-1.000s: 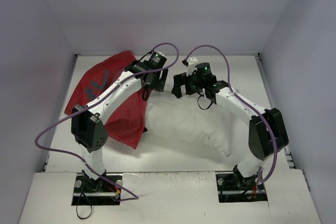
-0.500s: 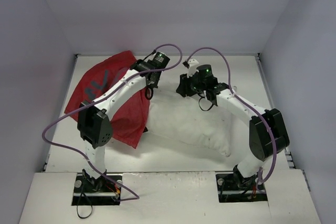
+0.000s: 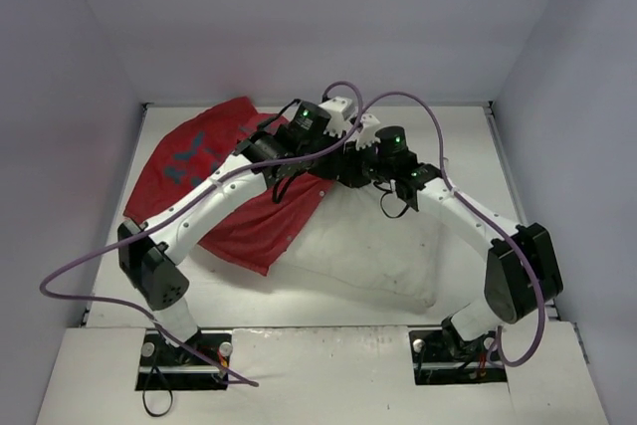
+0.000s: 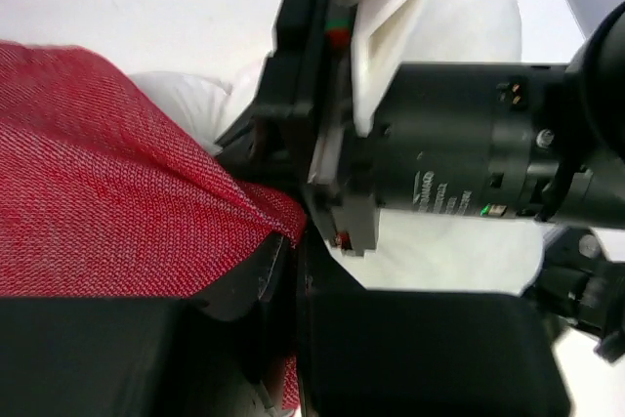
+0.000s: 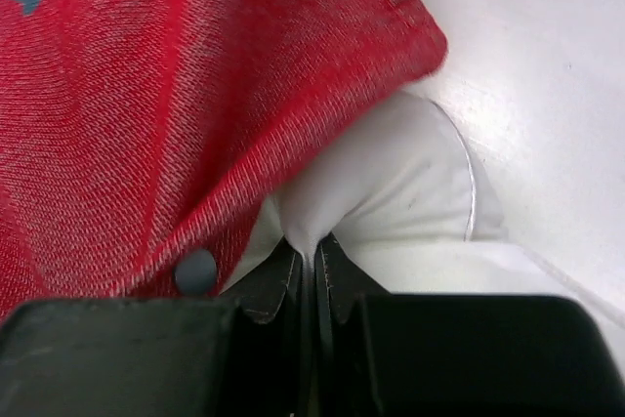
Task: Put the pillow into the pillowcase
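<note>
- The pillowcase [image 3: 214,181], red with blue-grey printed figures, lies spread over the back-left of the white table [image 3: 328,301]. Its right edge is draped over the pillow's left end.
- The left arm reaches from its near-left base diagonally to the middle back. The left gripper [image 4: 291,246] has its fingers pressed together, pinching the pillowcase's red edge.
- Just beside it, the right gripper [image 5: 312,249] has its fingers closed on a fold of white pillow fabric, directly below the pillowcase hem.
- The pillow [image 3: 378,246], white and puffy, lies right of centre, running toward the near right.
</note>
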